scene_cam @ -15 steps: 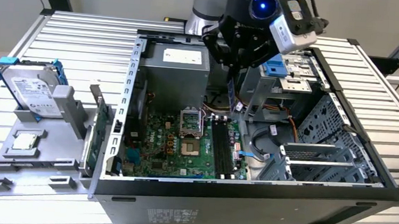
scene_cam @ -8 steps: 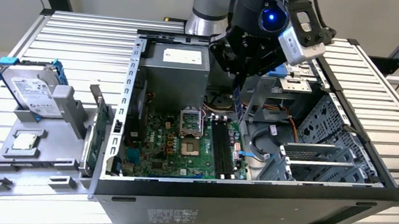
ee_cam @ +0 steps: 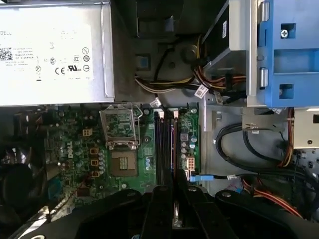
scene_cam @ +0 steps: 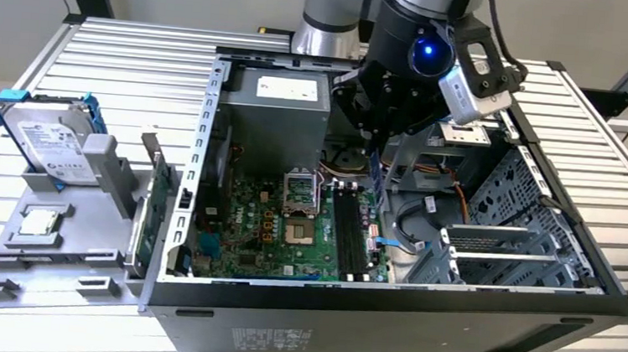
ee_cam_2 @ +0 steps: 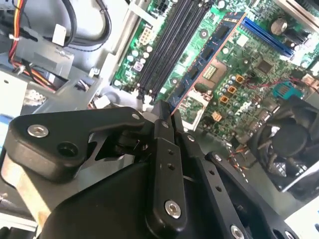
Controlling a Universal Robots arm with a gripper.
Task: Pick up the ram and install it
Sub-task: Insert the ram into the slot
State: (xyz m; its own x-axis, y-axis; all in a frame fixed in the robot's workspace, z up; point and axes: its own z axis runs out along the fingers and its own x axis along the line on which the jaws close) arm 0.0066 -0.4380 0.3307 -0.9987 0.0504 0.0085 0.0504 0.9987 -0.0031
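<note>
Item: gripper [scene_cam: 376, 140], black, lowered into open computer case [scene_cam: 393, 308]; fingers [ee_cam_2: 164, 149] drawn narrow, clamped on ram [ee_cam_2: 205, 57]

Ram: slim dark blue board, a thin strip edge-on in exterior view, projecting from fingertips over black memory slots [scene_cam: 346, 229] of green motherboard [scene_cam: 270, 231]; contact with slots not discernible

Inside case: silver power supply [scene_cam: 281, 98] beyond motherboard

Outside case, at exterior view's left: grey tray [scene_cam: 76, 208] bearing hard drive [scene_cam: 53, 143] in blue bracket and small silver chip [scene_cam: 39, 223]; green circuit board [scene_cam: 154, 214] standing on edge just beside case wall
</note>
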